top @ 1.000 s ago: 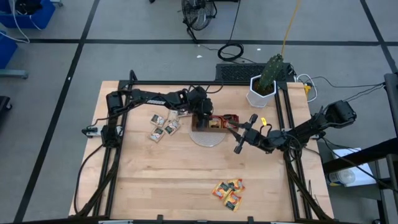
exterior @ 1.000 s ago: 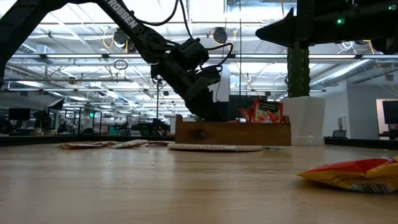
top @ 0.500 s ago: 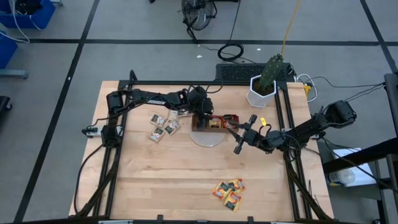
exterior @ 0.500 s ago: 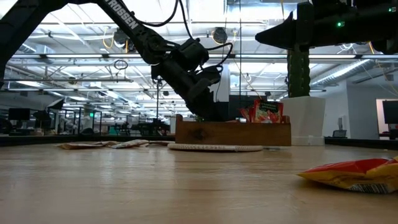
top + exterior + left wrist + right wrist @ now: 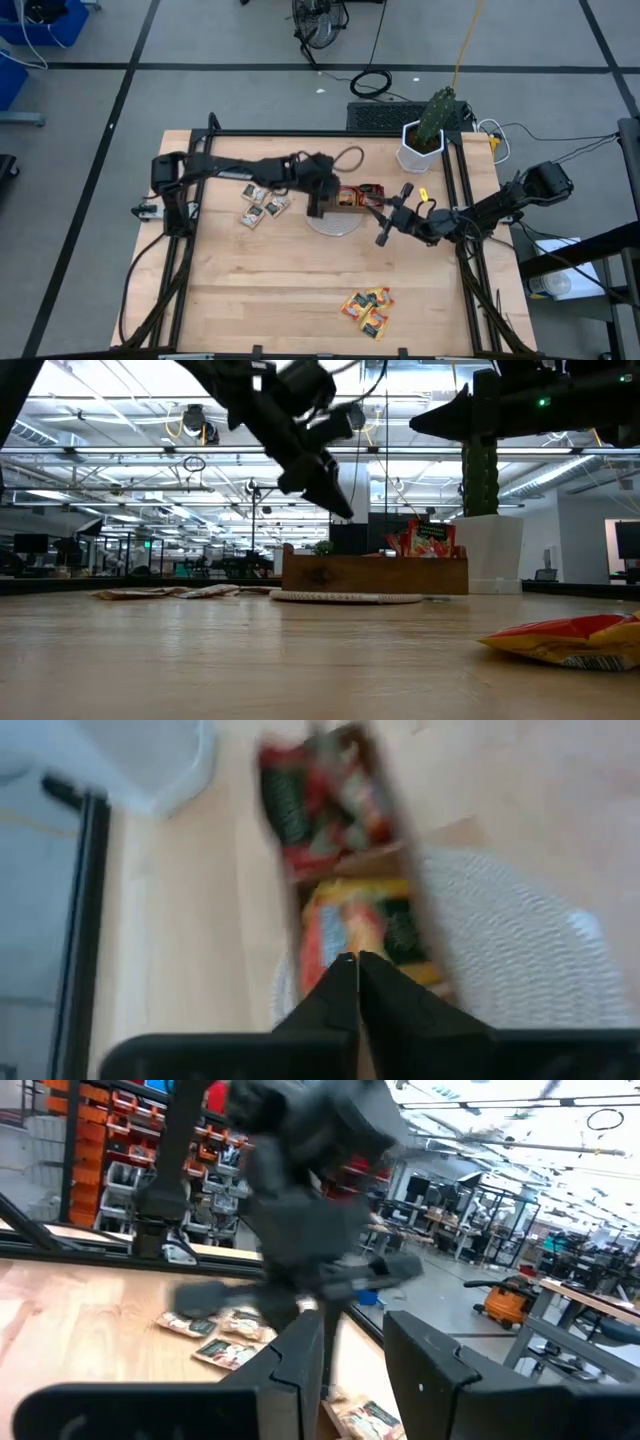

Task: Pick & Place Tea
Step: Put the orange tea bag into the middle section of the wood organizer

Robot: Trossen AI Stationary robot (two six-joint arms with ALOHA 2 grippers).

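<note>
Two arms sit over my worktop (image 5: 260,290). I see the left tool (image 5: 316,207) raised above the wooden tray (image 5: 345,201), its fingers pressed together on nothing. My right tool (image 5: 384,232) hovers beside the tray's right end, fingers slightly apart, empty. Red and orange-yellow tea sachets (image 5: 345,925) fill the tray; beige ones (image 5: 262,203) lie to its left, more orange-yellow ones (image 5: 367,309) near the front edge. No label text is readable. A potted cactus (image 5: 425,135) stands behind.

On the tabletop (image 5: 260,280), the left tool (image 5: 318,207) hovers at the tray (image 5: 348,199), beige sachets (image 5: 262,203) beside it, orange sachets (image 5: 367,309) near the front, the right tool (image 5: 385,232) just right of the tray.
</note>
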